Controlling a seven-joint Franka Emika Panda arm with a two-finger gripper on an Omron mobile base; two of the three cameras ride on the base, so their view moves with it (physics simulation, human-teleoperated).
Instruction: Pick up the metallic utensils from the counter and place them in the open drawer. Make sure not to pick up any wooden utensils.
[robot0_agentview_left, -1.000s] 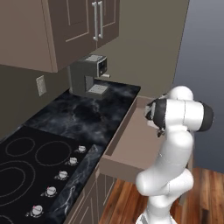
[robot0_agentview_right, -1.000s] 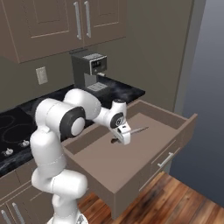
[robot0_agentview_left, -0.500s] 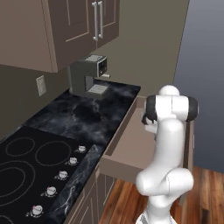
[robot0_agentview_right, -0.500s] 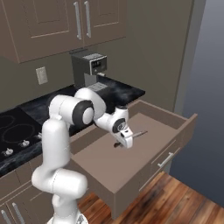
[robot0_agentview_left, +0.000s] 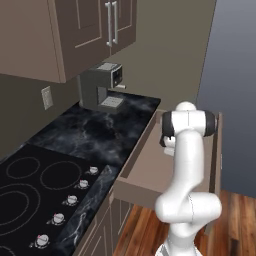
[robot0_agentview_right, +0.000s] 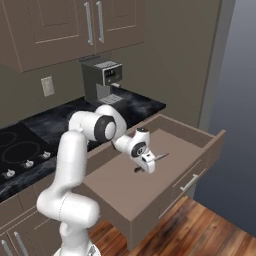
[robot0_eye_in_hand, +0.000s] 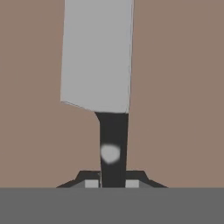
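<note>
My gripper (robot0_agentview_right: 148, 166) is shut on the dark handle (robot0_eye_in_hand: 113, 140) of a kitchen knife. It hangs low over the pale inside of the open drawer (robot0_agentview_right: 192, 136). The silver blade (robot0_agentview_right: 161, 157) sticks out toward the drawer's front right. In the hand view the wide grey blade (robot0_eye_in_hand: 97, 57) runs up from my gripper (robot0_eye_in_hand: 113, 183) over the drawer floor. In the left base view my own arm hides the gripper, above the drawer (robot0_agentview_left: 142, 175). The black marble counter (robot0_agentview_left: 85, 135) (robot0_agentview_right: 55, 122) lies bare beside the drawer. The wooden utensils are out of view.
A grey coffee machine (robot0_agentview_left: 102, 92) (robot0_agentview_right: 102, 80) stands at the back of the counter under the wall cabinets (robot0_agentview_right: 65, 25). A black cooktop with knobs (robot0_agentview_left: 30, 185) lies to the left. The wooden floor (robot0_agentview_right: 200, 230) is below the drawer.
The arm has folded in and the gripper has sunk a little lower into the drawer, toward its front, still shut on the knife.
</note>
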